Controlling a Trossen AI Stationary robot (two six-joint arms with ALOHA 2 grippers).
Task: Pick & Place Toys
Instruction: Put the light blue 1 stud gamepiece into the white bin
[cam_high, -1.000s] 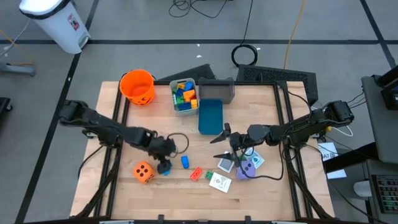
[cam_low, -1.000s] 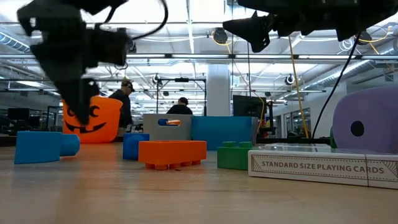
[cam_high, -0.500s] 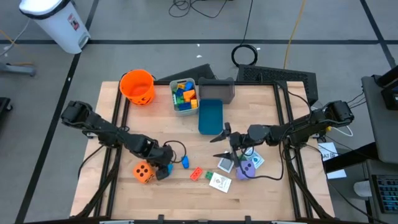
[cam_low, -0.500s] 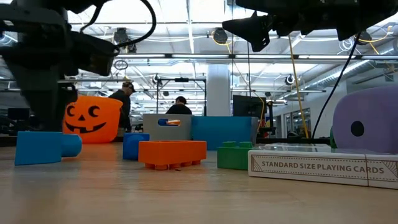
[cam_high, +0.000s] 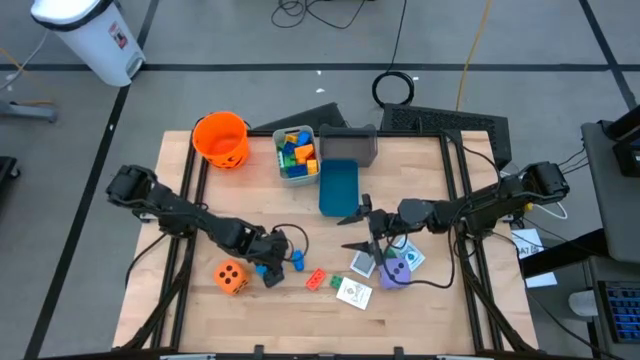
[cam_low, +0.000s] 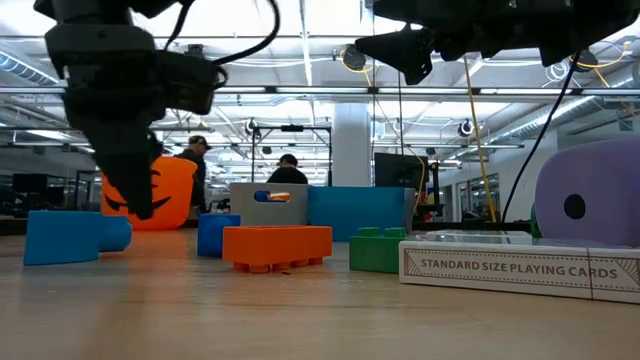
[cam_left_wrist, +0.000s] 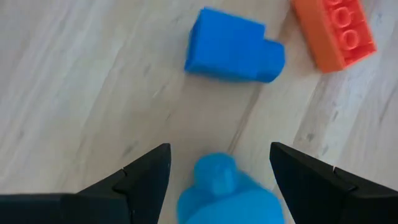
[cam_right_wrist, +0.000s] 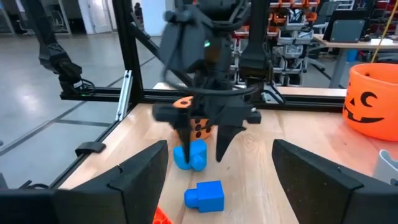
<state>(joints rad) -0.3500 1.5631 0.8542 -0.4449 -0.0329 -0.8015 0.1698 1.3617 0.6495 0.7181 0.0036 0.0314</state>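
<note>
Two blue blocks lie close; my open left gripper (cam_left_wrist: 217, 165) straddles the nearer block (cam_left_wrist: 227, 193), the farther block (cam_left_wrist: 233, 45) lying beyond.

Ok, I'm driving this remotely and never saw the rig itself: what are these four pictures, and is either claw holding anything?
Two dark robot arms work at a wooden table. One picture looks straight down, one looks level across the tabletop, and one sits on each wrist. The left gripper hangs open over a blue block, nothing held; a second blue block and an orange block lie nearby. The right gripper waits open above the picture cards and purple die. An orange die lies apart. Bins and a pumpkin bucket stand at the back.
</note>
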